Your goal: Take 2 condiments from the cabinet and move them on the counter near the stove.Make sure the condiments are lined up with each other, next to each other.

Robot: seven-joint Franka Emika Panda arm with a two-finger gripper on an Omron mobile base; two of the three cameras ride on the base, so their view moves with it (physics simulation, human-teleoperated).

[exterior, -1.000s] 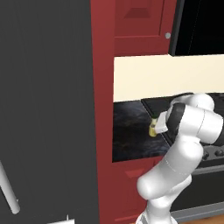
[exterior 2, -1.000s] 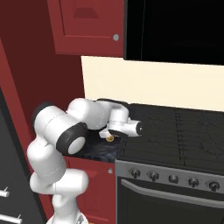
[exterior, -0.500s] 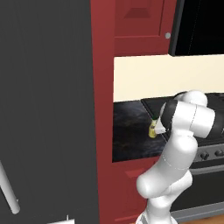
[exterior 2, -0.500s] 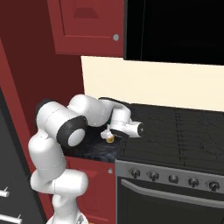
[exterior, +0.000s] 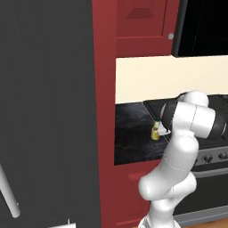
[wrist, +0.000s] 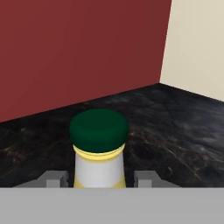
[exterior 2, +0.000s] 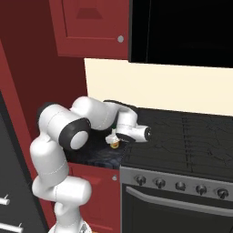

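The arm had swung a little further toward the red side wall over the preceding second, its elbow drawing in and its wrist shifting slightly above the black marble surface (exterior 2: 93, 152), while the base and both base views held fixed. The stove (exterior 2: 182, 136) lay just to the pincer's right as the right base view rendered it, its steel front and row of knobs below, and the red wall cabinet (exterior 2: 91, 27) hung well above the pincer with its door closed. The pincer (wrist: 100, 180) was open about the yellow bottle (wrist: 99, 164), one grey fingertip (wrist: 53, 178) showing at each side of the bottle's body, with the dark green cap (wrist: 99, 130) rising upright beyond the fingertips in the hand view. In the left base view the bottle (exterior: 156, 132) stood on the surface, just beside the stove's edge. The small shift suggested that the first condiment had been set down near the stove, with release already made and the second bottle yet to be fetched.
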